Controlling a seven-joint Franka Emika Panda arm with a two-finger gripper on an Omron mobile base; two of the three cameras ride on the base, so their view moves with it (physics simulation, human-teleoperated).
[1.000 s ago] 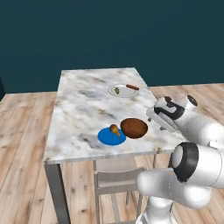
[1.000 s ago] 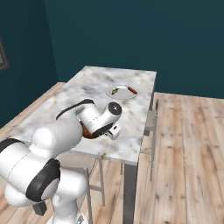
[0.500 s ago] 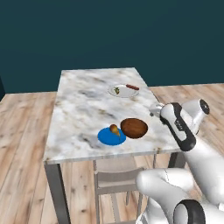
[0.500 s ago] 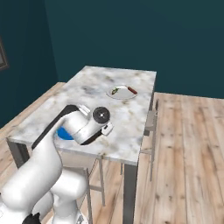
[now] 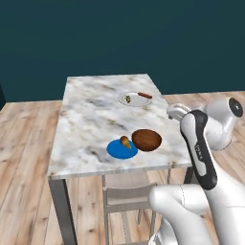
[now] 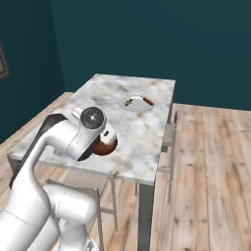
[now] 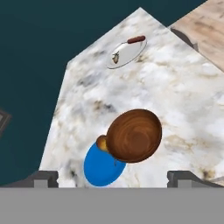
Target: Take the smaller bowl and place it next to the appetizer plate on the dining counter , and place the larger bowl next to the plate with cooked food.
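The smaller bowl (image 5: 146, 139), glossy reddish-brown, stands on the dining counter (image 5: 91, 119) right beside the appetizer plate (image 5: 119, 150), a small blue plate carrying a yellowish-brown bit of food (image 5: 125, 141). From the hand view the bowl (image 7: 134, 135) overlaps the blue plate's (image 7: 99, 168) rim. The plate with cooked food (image 5: 135, 99), white with a sausage, lies farther back and is also in the hand view (image 7: 126, 52). My gripper (image 5: 176, 111) hangs open and holds nothing, above and to the right of the bowl; its fingertips (image 7: 46, 177) frame the hand view's bottom. The larger bowl is out of view.
A pale chair (image 5: 125, 194) is tucked under the counter's near edge, and another chair (image 6: 169, 136) stands at its right side. Wooden floor (image 6: 211, 162) surrounds the counter. A dark teal wall rises behind.
The arm has folded back and lifted, drawing the open gripper up and away from the brown bowl. The bowl and both plates have stayed put.
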